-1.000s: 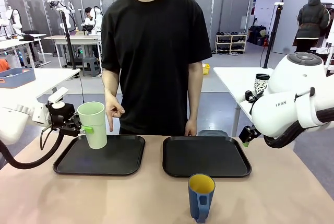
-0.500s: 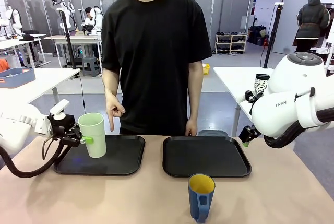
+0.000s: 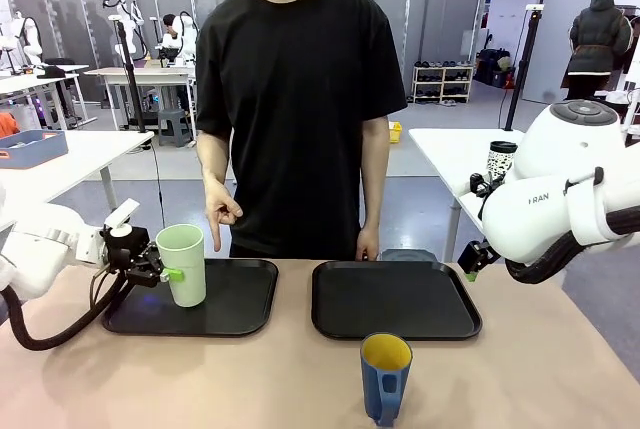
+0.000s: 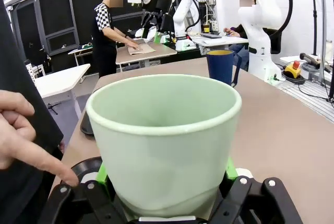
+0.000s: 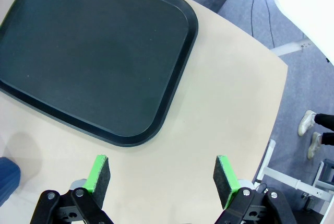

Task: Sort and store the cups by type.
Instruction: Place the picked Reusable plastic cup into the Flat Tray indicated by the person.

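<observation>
My beige desk (image 3: pixel 300 379) stood in an open lab hall. Over the left tray (image 3: pixel 235 299) near its middle, my left gripper (image 3: pixel 168 273) clamped the green tumbler (image 3: pixel 183 261), base contact unclear, with a person's hand (image 3: pixel 217 215) pointing just behind. The blue mug (image 3: pixel 384 379) sat at the near edge before the right tray (image 3: pixel 395 299), beside which my right gripper (image 5: pixel 162 174) hung open-fingered.
</observation>
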You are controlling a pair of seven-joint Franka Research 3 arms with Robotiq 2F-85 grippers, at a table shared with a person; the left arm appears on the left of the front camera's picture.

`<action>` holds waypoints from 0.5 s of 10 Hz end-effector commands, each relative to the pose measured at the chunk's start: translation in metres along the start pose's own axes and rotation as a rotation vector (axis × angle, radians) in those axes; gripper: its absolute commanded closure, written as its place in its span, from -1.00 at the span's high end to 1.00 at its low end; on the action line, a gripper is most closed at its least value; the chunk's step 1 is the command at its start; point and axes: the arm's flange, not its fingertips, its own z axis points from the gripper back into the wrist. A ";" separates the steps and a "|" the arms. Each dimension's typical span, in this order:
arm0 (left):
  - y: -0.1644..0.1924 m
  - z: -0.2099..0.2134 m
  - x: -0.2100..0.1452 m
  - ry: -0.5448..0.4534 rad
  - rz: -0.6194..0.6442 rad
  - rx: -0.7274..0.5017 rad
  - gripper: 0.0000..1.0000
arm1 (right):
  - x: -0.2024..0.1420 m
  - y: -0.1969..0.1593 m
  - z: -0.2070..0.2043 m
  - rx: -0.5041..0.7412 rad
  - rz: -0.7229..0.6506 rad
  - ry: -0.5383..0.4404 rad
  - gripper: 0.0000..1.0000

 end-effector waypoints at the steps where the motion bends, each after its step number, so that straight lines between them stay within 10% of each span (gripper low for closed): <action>1: 0.014 0.003 -0.014 -0.011 -0.014 -0.014 0.75 | 0.000 0.000 -0.001 0.001 -0.002 0.000 1.00; 5: 0.018 0.001 -0.030 -0.029 -0.025 -0.024 0.75 | 0.000 0.000 -0.001 0.001 -0.002 0.000 1.00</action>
